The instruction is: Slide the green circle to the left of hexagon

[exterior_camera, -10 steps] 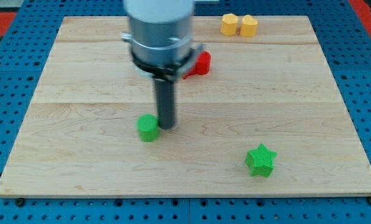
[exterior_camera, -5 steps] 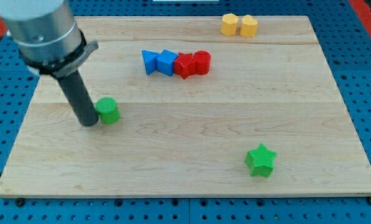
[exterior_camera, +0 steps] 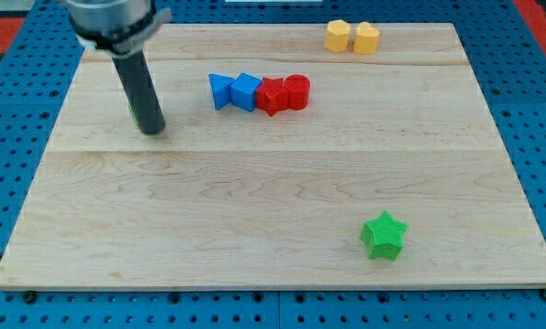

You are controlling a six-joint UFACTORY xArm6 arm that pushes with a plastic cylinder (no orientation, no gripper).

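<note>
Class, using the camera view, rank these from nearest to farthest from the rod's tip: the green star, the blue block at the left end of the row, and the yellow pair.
Measured from my tip:
1. Blue block, left end of the row, just to the tip's right.
2. Yellow pair, at the view's top right.
3. Green star, at the view's lower right.

My tip (exterior_camera: 153,131) low, rod upright.
</note>
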